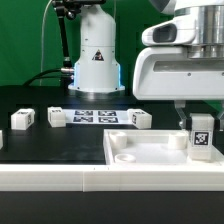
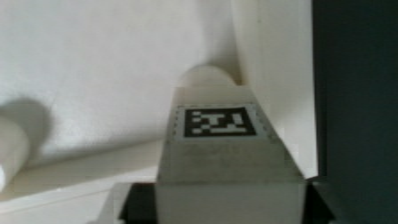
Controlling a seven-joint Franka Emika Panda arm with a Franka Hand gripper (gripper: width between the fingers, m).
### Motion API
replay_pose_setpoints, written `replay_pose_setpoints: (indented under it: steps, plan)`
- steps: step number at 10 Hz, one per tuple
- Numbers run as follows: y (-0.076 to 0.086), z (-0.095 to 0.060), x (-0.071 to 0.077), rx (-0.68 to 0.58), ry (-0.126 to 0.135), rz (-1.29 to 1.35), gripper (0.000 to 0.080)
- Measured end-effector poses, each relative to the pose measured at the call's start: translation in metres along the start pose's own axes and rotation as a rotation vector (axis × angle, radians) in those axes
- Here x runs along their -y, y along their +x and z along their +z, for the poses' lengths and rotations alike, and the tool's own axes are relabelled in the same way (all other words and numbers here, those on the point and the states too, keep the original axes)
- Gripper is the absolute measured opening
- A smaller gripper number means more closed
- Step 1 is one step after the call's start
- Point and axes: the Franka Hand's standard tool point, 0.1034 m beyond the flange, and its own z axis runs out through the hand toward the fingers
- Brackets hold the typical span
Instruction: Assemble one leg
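Observation:
My gripper [image 1: 200,118] is shut on a leg [image 1: 201,137], a chunky white peg with a black-and-white tag. It holds the leg upright at the near right corner of the large white square panel [image 1: 150,152], on the exterior view's right. In the wrist view the leg [image 2: 219,130] runs out from between the dark fingers [image 2: 150,204], with the white panel [image 2: 89,60] behind it. I cannot tell whether the leg's lower end touches the panel. Four more legs lie on the black table: one far left [image 1: 22,119], two beside it [image 1: 56,117], one further right [image 1: 139,118].
The marker board [image 1: 97,116] lies between the loose legs at the back of the table. The arm's white base [image 1: 95,60] stands behind it. A white bar [image 1: 60,178] runs along the table's front edge.

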Motion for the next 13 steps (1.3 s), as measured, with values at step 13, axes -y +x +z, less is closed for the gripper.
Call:
replay_pose_setpoints:
  steps: [13]
  plan:
    - [-0.0035,0.001,-0.0058,-0.01,0.006,0.9,0.0554]
